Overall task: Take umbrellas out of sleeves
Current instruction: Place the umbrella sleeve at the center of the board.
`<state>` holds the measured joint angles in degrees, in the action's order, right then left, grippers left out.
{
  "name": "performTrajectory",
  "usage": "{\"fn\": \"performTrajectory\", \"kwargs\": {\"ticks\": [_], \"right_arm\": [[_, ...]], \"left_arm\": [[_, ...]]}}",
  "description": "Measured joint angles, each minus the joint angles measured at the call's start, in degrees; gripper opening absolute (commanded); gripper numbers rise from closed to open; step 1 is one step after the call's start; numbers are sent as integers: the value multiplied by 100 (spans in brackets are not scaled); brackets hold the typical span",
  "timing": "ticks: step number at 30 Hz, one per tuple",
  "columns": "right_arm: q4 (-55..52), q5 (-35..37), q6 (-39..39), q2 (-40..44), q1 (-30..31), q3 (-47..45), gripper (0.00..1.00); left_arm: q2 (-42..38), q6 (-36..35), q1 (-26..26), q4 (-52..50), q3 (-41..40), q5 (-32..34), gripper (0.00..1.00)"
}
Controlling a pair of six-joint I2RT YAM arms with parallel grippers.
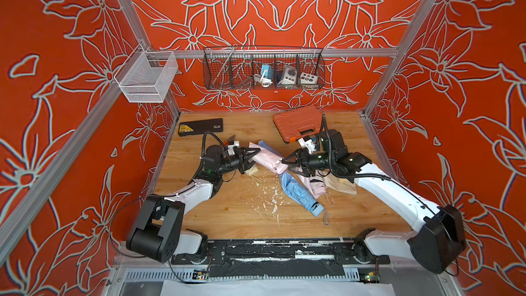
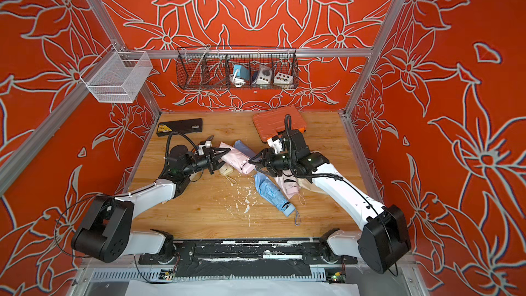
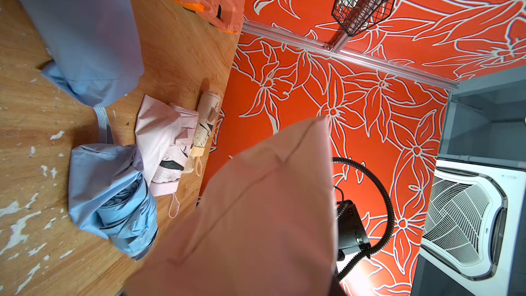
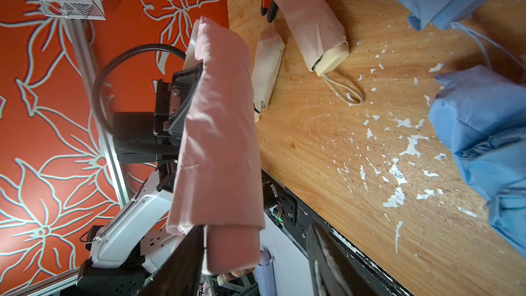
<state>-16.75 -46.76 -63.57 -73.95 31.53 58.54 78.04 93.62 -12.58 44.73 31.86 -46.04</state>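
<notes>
Pink sleeve [image 3: 256, 209] fills the near part of our left wrist view, held up off the table [image 3: 34, 126]. From the right wrist we see the left gripper [image 4: 199, 81] clamped on that sleeve, and the pink umbrella [image 4: 233, 252] poking from its mouth between the spread jaws of the right gripper [image 4: 257, 232]: one finger touches it, its partner stands apart. Both top views show the pink sleeve bridging the two grippers above mid-table. We judge two risks: closing on the hem would drag the sleeve along, and a left pinch through to the umbrella would stop it sliding out.
</notes>
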Motion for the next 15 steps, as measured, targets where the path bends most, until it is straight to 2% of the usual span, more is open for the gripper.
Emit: {"fn": "performTrajectory", "kwargs": {"ticks": [15], "right_arm": [[1005, -72, -763, -280, 140, -11, 46]], "left_arm": [[-22, -31, 28, -28, 20, 208, 19]]}}
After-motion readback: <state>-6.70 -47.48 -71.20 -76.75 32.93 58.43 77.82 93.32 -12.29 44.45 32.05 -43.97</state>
